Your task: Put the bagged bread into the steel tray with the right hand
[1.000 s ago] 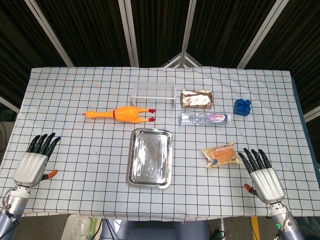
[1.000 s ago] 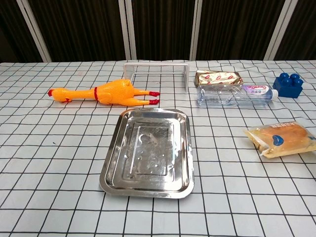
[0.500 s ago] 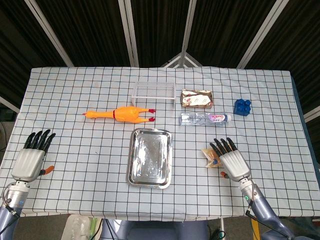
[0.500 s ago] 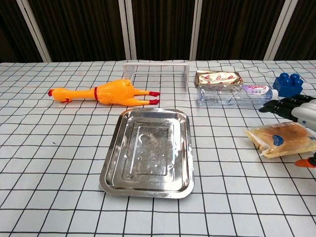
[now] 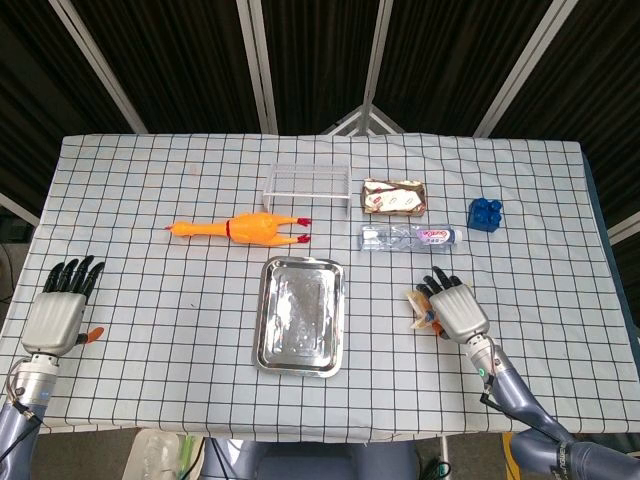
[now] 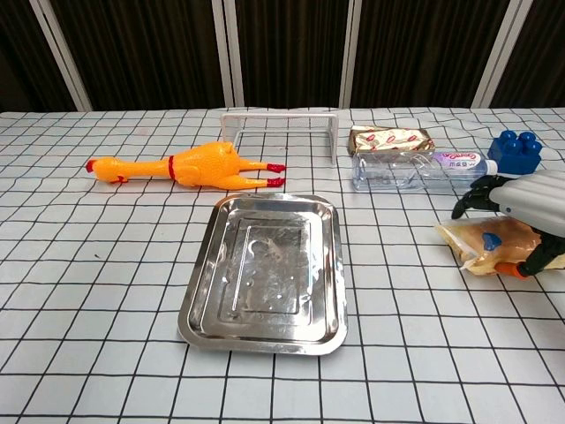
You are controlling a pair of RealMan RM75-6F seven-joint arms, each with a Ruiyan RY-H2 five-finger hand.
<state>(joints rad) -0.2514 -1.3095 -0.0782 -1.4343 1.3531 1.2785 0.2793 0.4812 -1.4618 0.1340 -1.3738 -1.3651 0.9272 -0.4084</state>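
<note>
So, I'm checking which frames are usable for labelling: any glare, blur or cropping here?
Head view: even light, sharp; the steel tray shows soft sheen only. Chest view: the tray mirrors bright patches, the water bottle glints, and the right hand over the bagged bread is cropped by the frame edge.

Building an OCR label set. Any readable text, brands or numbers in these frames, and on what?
No text can be read.
Bottle: purple-and-white label with print, too blurred to read.
Foil pack: red marks, too small to read.
Bread bag: a blue mark, no legible words; the right hand is over it.
Tray, chicken, blue block: none seen.
</note>
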